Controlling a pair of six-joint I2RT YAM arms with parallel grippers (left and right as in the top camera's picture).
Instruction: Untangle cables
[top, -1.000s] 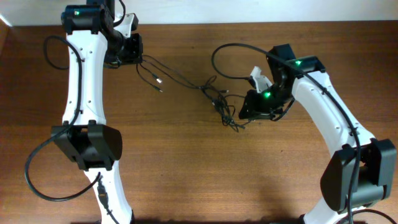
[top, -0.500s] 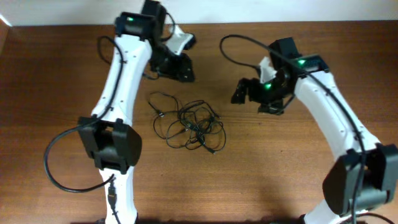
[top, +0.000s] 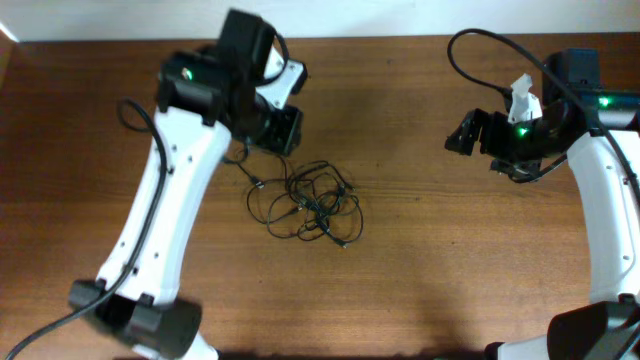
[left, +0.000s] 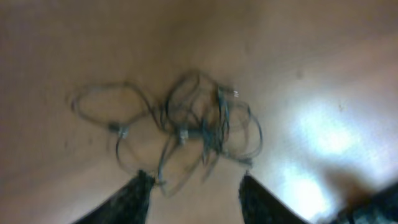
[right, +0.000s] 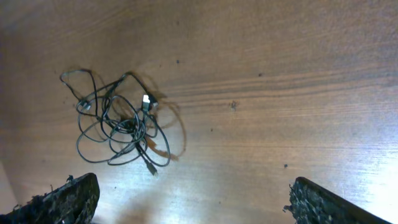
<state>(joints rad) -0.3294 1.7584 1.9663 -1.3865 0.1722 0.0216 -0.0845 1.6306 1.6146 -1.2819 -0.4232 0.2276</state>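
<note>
From overhead I look straight down on the desk (top: 420, 280), both arms in frame. My left wrist camera peers down past my left pincer (left: 194, 190), close above the cables (left: 186, 127), blurred. My right wrist camera sees those cables from farther off, past my right pincer (right: 193, 193). All three views share them.

Thin black cables (top: 305, 203) lie slack in one loosely knotted clump.

Left wrist view blurs the cables (left: 186, 127) (plug ends indistinct); the left gripper is cut off below.
</note>
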